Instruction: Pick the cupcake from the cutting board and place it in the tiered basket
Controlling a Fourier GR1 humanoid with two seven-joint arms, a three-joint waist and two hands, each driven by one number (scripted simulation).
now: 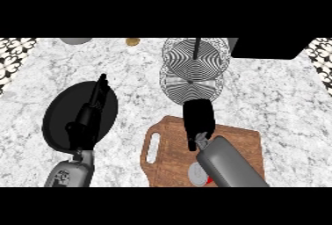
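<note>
left hand point(91, 115): seen left of the cutting board, over a dark round plate point(62, 110); fingers straight and pointing away toward the far bench edge, nothing held; judged parked out of the way since the task's things lie to the other side.
cutting board point(243, 140): wooden, handle slot at its left end, laid on the marble bench point(285, 105).
cupcake point(196, 172): still on the cutting board, near its close edge; only a pale round top and a bit of red are seen beside the right forearm, so not yet picked.
right hand point(198, 121): held over the board's far edge, beyond the cupcake; nothing seen held; whether the fingers are spread or curled cannot be told.
tiered basket point(194, 57): two wire tiers just beyond the board; nothing seen in them, placing judged still ahead.
</note>
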